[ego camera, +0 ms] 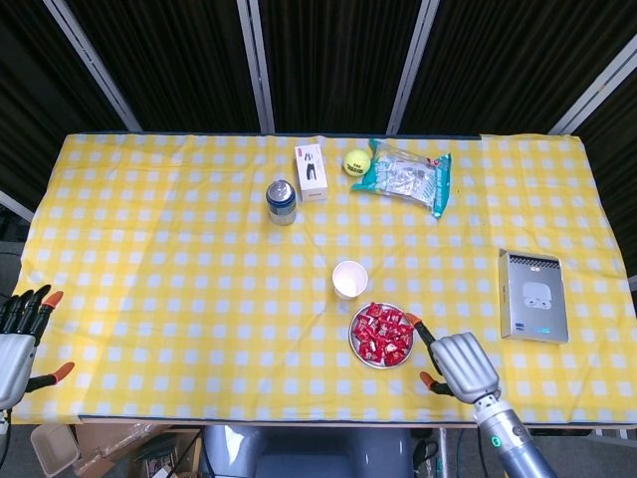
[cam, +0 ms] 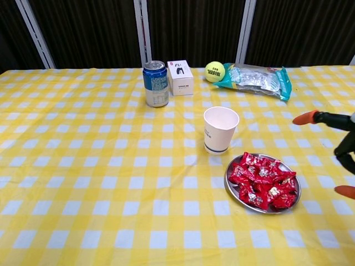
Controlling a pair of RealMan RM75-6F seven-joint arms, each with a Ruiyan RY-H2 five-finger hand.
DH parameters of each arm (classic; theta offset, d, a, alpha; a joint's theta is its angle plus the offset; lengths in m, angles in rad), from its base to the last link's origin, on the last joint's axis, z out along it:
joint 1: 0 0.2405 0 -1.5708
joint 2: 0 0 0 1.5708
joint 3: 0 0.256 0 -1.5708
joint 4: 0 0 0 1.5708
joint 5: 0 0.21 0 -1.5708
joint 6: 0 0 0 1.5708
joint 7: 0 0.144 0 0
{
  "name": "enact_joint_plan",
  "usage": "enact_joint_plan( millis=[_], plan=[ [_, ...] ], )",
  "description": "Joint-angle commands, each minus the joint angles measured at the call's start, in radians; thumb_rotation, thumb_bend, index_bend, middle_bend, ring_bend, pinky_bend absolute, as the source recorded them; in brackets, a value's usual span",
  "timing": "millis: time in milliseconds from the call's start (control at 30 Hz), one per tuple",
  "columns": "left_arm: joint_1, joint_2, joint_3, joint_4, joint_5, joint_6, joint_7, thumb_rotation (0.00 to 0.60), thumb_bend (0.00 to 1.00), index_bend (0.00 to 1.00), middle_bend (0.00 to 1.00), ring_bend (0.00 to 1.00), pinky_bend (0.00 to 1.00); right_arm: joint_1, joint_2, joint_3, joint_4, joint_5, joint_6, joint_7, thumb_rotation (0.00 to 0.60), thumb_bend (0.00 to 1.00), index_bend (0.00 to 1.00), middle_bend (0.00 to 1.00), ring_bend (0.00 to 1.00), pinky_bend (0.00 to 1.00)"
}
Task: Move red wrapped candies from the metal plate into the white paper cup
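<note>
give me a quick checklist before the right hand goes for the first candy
1. Right hand empty, fingers apart beside the plate: ok.
2. Red candies piled on the metal plate, uncovered: ok.
3. White paper cup upright, mouth open: ok.
4. Cup stands apart from the plate rim: ok.
5. Left hand at the table's left edge, out of the way: ok.
6. No candy is in the cup yet: ok.
</note>
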Motion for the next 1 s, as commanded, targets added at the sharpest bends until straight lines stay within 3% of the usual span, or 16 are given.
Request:
enact_joint_plan(
  millis=[33,333,567,1000],
  plan=[
    [-0.001,0.005,0.002,-0.001,-0.002,-0.006,-0.009,0.6,0.0,0.0,0.0,0.0,0.0,0.063,-0.098,0.043,-0.019,0.142,-0.039,-0.117,0.6,0.35,0.09,0.76,0.82,0.91],
    [-0.006,0.019,0.004,-0.003,-0.006,-0.021,-0.04,0.6,0.0,0.0,0.0,0.0,0.0,0.148,-0.232,0.082,0.032,0.337,-0.026,-0.238,0.6,0.35,0.13,0.76,0.82,0.91],
    [-0.01,0.025,0.005,-0.009,-0.012,-0.032,-0.049,0.6,0.0,0.0,0.0,0.0,0.0,0.203,-0.3,0.102,0.086,0.438,-0.022,-0.257,0.6,0.35,0.14,0.76,0.82,0.91],
    [-0.013,0.03,0.002,-0.015,-0.025,-0.042,-0.059,0.6,0.0,0.0,0.0,0.0,0.0,0.269,-0.339,0.11,0.157,0.545,-0.017,-0.266,0.6,0.35,0.14,0.76,0.82,0.91]
  ],
)
